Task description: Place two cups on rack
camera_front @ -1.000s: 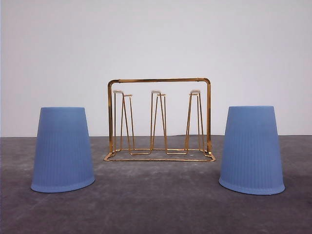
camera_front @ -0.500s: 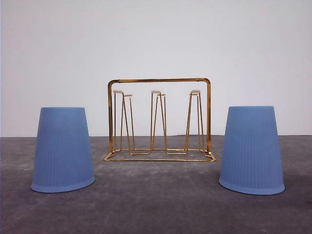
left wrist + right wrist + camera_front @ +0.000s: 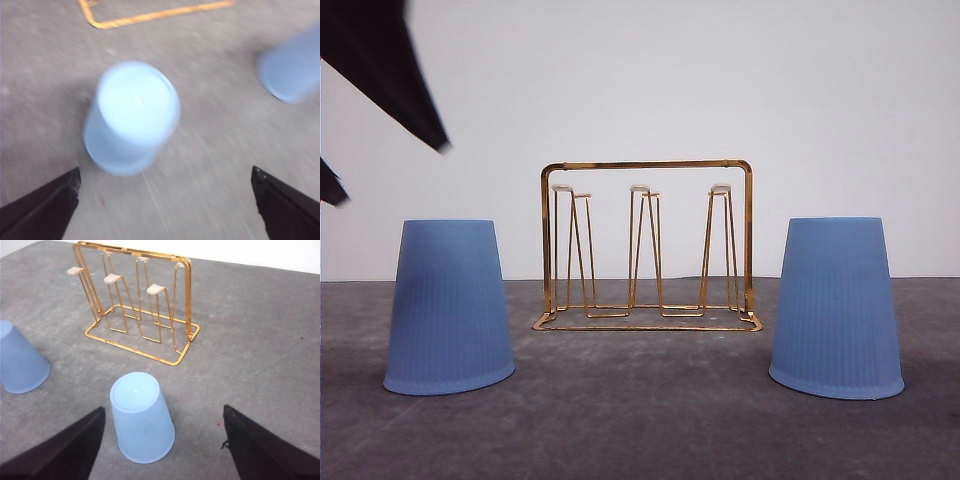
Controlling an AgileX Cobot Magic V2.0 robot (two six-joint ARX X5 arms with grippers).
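Two light blue ribbed cups stand upside down on the grey table, the left cup and the right cup, with the gold wire rack between them and farther back. No cup hangs on the rack's white-tipped prongs. My left gripper is open above and short of the left cup, and this view is motion-blurred. My right gripper is open short of the right cup and higher than it, without touching it. The rack stands beyond that cup.
A dark, blurred part of my left arm crosses the upper left of the front view, above the left cup. A plain white wall backs the table behind the rack. Grey tabletop lies between the cups.
The dark left arm has swung into the upper left of the front view. Neither the cups nor the rack have moved.
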